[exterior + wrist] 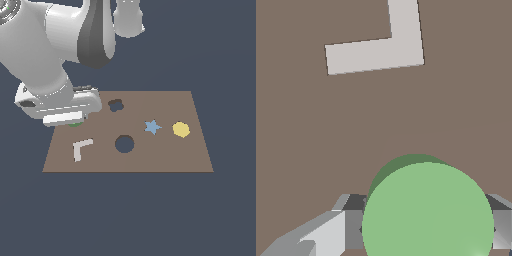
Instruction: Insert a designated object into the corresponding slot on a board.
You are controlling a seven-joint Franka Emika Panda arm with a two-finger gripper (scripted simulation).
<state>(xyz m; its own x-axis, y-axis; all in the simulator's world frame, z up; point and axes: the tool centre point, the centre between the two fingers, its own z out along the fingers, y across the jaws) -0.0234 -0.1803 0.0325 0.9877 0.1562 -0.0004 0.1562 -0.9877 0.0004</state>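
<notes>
The green disc (428, 215) sits between my gripper's fingers (353, 222) in the wrist view, and both fingers touch its sides. In the exterior view only a sliver of the disc (75, 123) shows under my gripper (74, 120), which is low over the back left part of the brown board (165, 157). I cannot tell whether the disc rests on the board or hangs just above it. The round slot (124, 144) lies in the board's front middle, to the exterior view's right of my gripper and nearer the front edge. It is empty.
A pale L-shaped piece (81, 148) (376, 45) lies on the board in front of the gripper. A smaller clover-shaped hole (115, 105) is at the back. A blue star (152, 126) and a yellow hexagon (181, 129) lie toward the exterior view's right.
</notes>
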